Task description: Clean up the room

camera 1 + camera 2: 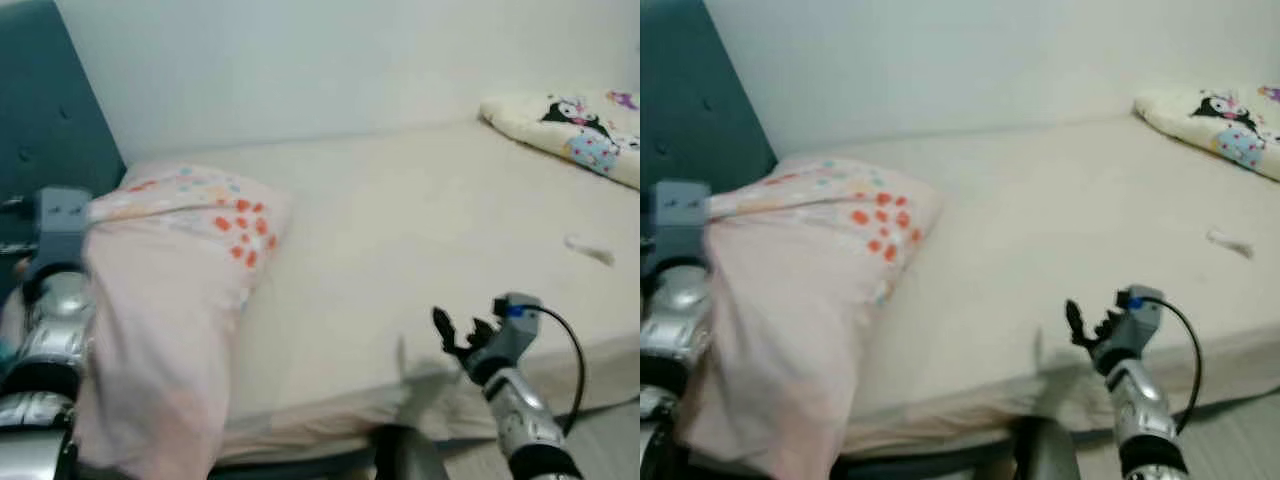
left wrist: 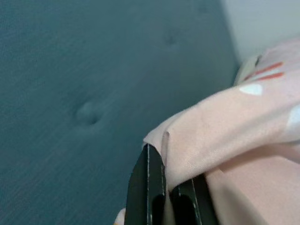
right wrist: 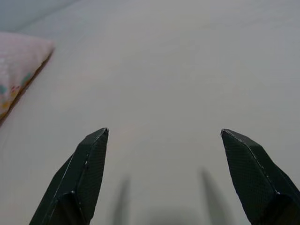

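Observation:
A pink pillow (image 1: pixel 175 290) with orange and pastel dots lies at the left end of the cream bed (image 1: pixel 420 230), one end hanging off the front edge. My left gripper (image 2: pixel 164 187) is shut on a corner of the pillow's fabric (image 2: pixel 220 126), close to the teal headboard (image 2: pixel 84 93). The left arm (image 1: pixel 50 320) rises beside the pillow. My right gripper (image 3: pixel 164 140) hovers open over the bare mattress near the bed's front edge, its fingers (image 1: pixel 445 328) pointing toward the pillow.
A second pillow (image 1: pixel 580 130) with cartoon prints rests at the bed's far right. A small white scrap (image 1: pixel 588 250) lies on the sheet. The white wall (image 1: pixel 350 60) runs behind the bed. The teal headboard (image 1: pixel 50 120) stands at the left.

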You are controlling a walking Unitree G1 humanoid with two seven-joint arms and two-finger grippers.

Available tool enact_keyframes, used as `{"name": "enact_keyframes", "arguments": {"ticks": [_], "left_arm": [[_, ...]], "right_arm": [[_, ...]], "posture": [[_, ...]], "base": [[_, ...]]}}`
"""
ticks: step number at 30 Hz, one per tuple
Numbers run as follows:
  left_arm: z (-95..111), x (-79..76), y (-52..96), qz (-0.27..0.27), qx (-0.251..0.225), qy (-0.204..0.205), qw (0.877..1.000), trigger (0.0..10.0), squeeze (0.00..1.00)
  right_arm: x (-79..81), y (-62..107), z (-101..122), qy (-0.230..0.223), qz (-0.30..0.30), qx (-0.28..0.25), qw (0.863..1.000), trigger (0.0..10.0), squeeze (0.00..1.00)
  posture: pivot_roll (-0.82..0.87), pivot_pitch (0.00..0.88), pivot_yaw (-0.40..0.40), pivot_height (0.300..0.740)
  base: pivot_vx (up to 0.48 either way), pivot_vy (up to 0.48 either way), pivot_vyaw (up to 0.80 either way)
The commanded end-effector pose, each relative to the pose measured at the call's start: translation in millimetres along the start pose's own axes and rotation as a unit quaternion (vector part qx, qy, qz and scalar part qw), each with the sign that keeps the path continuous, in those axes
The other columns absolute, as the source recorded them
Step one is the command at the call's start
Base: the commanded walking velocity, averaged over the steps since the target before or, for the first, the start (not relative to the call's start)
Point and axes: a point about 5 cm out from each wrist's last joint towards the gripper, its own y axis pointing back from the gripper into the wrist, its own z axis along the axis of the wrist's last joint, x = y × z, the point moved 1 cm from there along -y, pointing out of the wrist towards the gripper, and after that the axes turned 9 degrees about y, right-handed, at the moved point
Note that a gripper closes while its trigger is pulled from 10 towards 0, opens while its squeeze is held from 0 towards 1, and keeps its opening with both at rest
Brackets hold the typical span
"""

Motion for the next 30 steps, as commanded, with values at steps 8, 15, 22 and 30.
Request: {"name": "enact_keyframes", "arguments": {"ticks": [8,15,22,30], "left_arm": [[-54.1,33.6,35.6,0.086,0.119,0.065,0.987,0.0,0.0],[-86.3,20.0,82.8,0.051,0.242,0.125,0.961,0.0,0.0],[-91.0,-14.2,100.8,-0.027,0.289,0.179,0.94,0.4,0.0],[-70.0,-45.8,90.0,-0.147,0.243,0.113,0.952,10.0,1.0]], "right_arm": [[14.4,-4.2,-2.5,-0.003,0.025,0.009,1.0,10.0,0.0],[18.7,-3.4,-8.0,-0.007,0.029,0.016,0.999,10.0,0.0],[21.1,-3.7,-9.3,-0.009,0.028,0.017,0.999,10.0,0.0],[19.3,-1.6,-11.8,-0.008,0.025,0.021,0.999,10.0,0.0]], "posture": [[-0.05,0.0,0.02,0.371],[-0.04,0.0,0.026,0.371],[-0.04,0.0,0.029,0.371],[-0.06,0.0,0.029,0.371]], "base": [[0.0,0.0,0.0],[0.0,0.0,0.0],[0.0,0.0,0.0],[0.0,0.0,0.0]]}}
